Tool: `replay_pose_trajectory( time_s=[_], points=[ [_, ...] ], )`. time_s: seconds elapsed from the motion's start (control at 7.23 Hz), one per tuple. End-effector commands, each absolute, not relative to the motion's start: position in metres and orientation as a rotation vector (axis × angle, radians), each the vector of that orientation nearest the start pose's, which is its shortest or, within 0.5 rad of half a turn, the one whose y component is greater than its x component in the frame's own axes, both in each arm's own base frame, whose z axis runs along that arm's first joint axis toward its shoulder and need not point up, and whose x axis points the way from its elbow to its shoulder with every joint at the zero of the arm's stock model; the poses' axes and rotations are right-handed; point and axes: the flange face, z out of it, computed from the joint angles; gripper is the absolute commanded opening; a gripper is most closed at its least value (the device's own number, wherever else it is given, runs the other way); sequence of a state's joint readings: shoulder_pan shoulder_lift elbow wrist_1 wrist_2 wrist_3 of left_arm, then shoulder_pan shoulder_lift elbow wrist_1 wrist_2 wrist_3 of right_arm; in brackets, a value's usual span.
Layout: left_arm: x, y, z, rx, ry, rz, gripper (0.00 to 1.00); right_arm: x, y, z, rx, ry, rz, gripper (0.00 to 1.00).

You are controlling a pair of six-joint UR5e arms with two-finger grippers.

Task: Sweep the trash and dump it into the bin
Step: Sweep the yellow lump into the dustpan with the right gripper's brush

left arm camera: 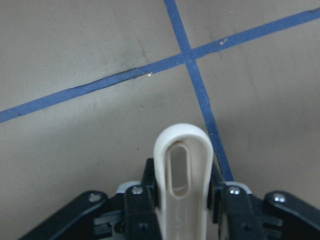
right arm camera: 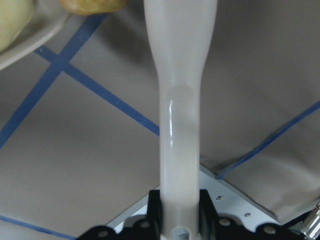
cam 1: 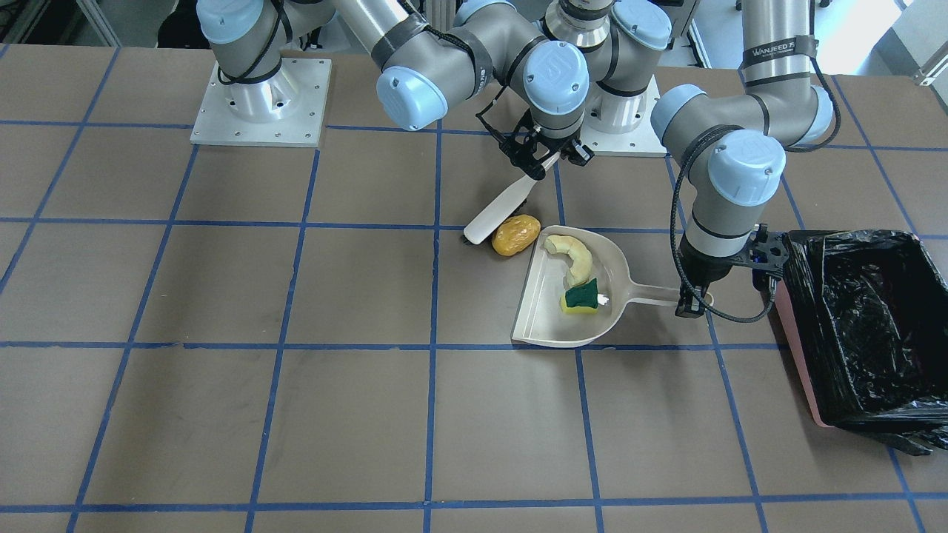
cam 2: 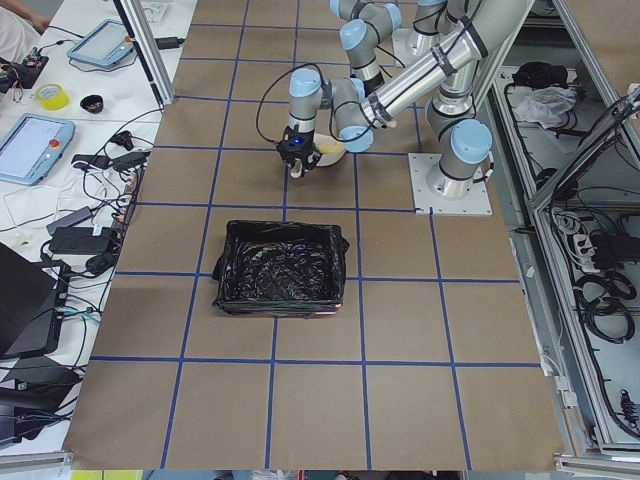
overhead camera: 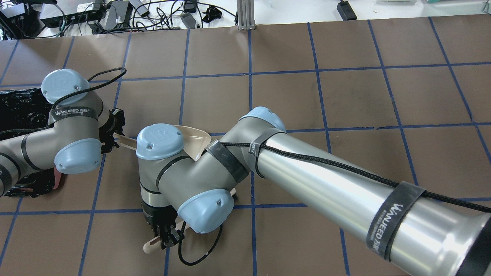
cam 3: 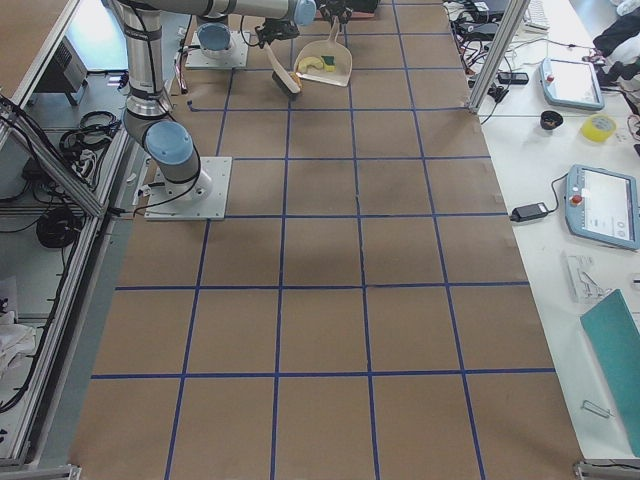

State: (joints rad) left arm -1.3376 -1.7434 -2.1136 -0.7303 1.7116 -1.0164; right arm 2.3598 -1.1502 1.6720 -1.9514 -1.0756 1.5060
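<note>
The beige plastic dustpan (cam 1: 544,320) is clamped by the left claw (cam 1: 692,302) and the beige hand brush (cam 1: 502,209) by the right claw (cam 1: 538,157), so the lumpy yellow-orange trash lump (cam 1: 516,235), just outside the dustpan's mouth, should probably be swept in next.

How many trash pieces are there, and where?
3. The rind and sponge lie in the dustpan; the potato sits on the table by its rim, beside the brush. None seen elsewhere.
</note>
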Motion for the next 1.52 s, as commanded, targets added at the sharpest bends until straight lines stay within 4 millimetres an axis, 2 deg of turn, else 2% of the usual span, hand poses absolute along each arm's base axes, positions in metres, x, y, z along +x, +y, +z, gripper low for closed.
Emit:
replay_pose_trajectory(
  time_s=[0.0,0.14,0.42,0.69,0.83,1.11,1.25,1.38],
  points=[
    [-0.005,-0.495,0.238,-1.793,2.466,-0.257,0.0,0.562,-0.3,0.25,0.722,2.786,0.685,0.0],
    [-0.005,-0.495,0.238,-1.793,2.466,-0.257,0.0,0.567,-0.305,0.253,0.665,2.762,0.636,0.0],
    [-0.005,-0.496,0.239,-1.794,2.468,-0.258,0.0,0.575,-0.313,0.24,0.566,2.753,0.588,0.0],
    [-0.006,-0.496,0.238,-1.794,2.468,-0.256,0.0,0.565,-0.323,0.24,0.543,2.773,0.574,0.0],
    [-0.007,-0.496,0.238,-1.799,2.477,-0.251,0.0,0.556,-0.328,0.235,0.512,2.843,0.558,0.0],
    [-0.008,-0.498,0.239,-1.804,2.49,-0.243,0.0,0.53,-0.348,0.248,0.553,2.889,0.53,0.0],
    [-0.007,-0.503,0.244,-1.805,2.489,-0.251,0.0,0.507,-0.365,0.258,0.528,2.916,0.511,0.0],
    [-0.006,-0.506,0.248,-1.793,2.492,-0.221,0.0,0.466,-0.395,0.278,0.481,2.955,0.489,0.0]
  ],
)
